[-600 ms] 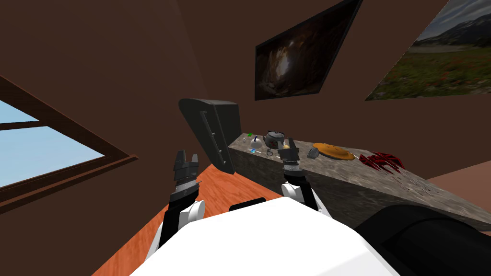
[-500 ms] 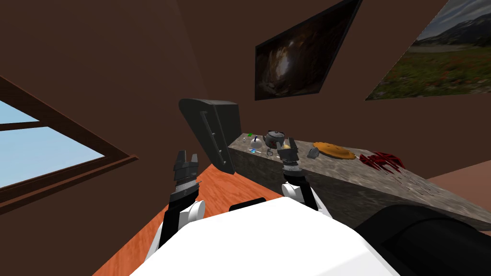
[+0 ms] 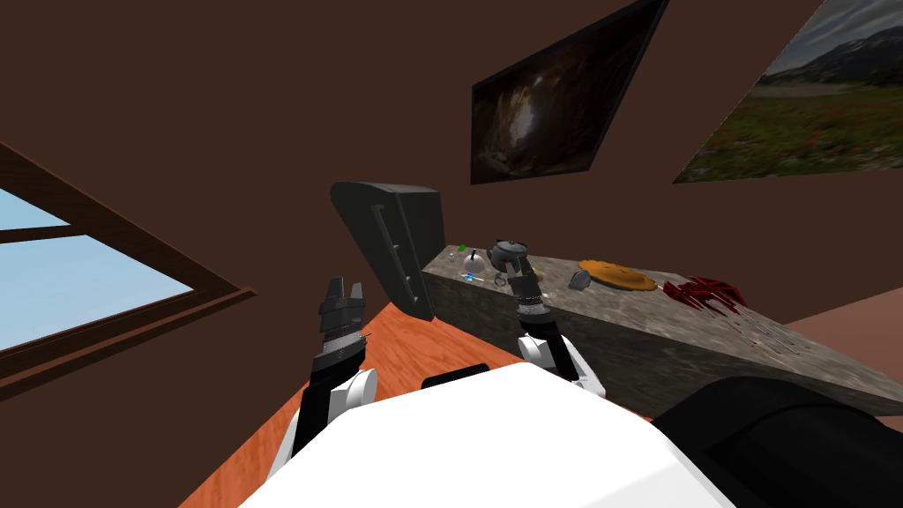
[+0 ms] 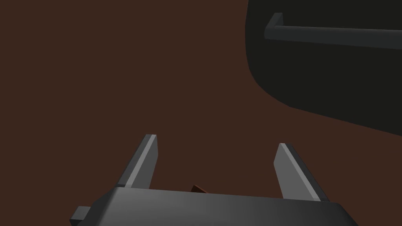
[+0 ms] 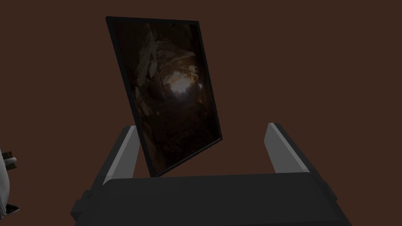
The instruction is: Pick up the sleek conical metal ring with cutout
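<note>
A small grey conical ring (image 3: 578, 280) lies on the mottled stone counter (image 3: 635, 322), next to an orange dish (image 3: 617, 276). My right gripper (image 3: 519, 265) is raised over the counter to the left of the ring, in front of a dark teapot (image 3: 507, 251). It is apart from the ring and points up at the wall. In the right wrist view the right gripper (image 5: 202, 126) stands open with nothing between its fingers. My left gripper (image 3: 343, 292) hangs over the floor left of the counter. In its own view the left gripper (image 4: 216, 140) is open too.
A dark cabinet with a bar handle (image 3: 388, 236) stands at the counter's left end, also seen as the dark cabinet (image 4: 326, 66). A pale bell-shaped piece (image 3: 473, 261), small green and blue bits and a red openwork object (image 3: 705, 295) share the counter. Orange floor (image 3: 388, 353) lies below.
My right hand has turned and swung a little left toward the teapot, so its gripper now looks narrower. The left arm has not moved. The objects on the counter stay put.
</note>
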You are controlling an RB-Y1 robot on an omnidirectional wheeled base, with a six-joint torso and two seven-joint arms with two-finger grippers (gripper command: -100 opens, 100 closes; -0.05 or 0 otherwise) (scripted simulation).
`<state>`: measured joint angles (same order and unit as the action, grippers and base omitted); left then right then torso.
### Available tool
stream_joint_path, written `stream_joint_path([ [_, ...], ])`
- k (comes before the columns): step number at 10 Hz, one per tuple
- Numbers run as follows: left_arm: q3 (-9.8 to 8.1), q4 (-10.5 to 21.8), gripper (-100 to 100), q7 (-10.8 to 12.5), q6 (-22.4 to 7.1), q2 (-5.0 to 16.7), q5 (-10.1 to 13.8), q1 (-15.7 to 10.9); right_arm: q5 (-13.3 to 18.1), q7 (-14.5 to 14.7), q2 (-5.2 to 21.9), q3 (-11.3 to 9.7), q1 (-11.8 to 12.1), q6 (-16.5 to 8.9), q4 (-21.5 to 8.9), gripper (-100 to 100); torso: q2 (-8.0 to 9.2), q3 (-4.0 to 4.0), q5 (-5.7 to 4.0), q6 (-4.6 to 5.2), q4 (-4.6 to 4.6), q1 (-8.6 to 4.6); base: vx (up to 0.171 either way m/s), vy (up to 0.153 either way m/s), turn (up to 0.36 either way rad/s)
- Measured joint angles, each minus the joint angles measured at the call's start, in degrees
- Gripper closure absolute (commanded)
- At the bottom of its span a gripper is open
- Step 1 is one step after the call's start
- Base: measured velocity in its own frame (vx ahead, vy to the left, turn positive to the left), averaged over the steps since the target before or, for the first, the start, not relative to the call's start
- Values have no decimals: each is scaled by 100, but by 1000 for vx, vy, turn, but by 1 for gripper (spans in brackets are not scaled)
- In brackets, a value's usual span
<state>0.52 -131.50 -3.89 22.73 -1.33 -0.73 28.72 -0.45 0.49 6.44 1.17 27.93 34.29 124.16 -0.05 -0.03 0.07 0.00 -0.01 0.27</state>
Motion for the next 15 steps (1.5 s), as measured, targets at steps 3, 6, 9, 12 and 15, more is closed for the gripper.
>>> stream_joint_path([
  [3, 0, 0, 0, 0, 0, 0, 0, 0, 235, 407, 88, 34, -108, 133, -243, -100, 3, 2, -2, 0, 1, -5, 2, 53, -16],
  [6, 0, 0, 0, 0, 0, 0, 0, 0, 437, 798, 155, 82, -219, 272, -495, -100, 4, 2, -1, 0, 1, -5, 3, 58, -23],
  [9, 0, 0, 0, 0, 0, 0, 0, 0, 705, 1248, 215, 140, -350, 430, -799, -100, 5, 3, 0, 0, 1, 1, -1, 67, -20],
  [12, 0, 0, 0, 0, 0, 0, 0, 0, 930, 1724, 261, 206, -487, 592, -1101, -100, 1, 1, -1, 0, 1, -6, 6, 64, -26],
  [15, 0, 0, 0, 0, 0, 0, 0, 0, 1205, 2212, 314, 297, -648, 742, -1436, -100, 2, 1, -2, 1, 1, -6, 3, 55, -26],
])
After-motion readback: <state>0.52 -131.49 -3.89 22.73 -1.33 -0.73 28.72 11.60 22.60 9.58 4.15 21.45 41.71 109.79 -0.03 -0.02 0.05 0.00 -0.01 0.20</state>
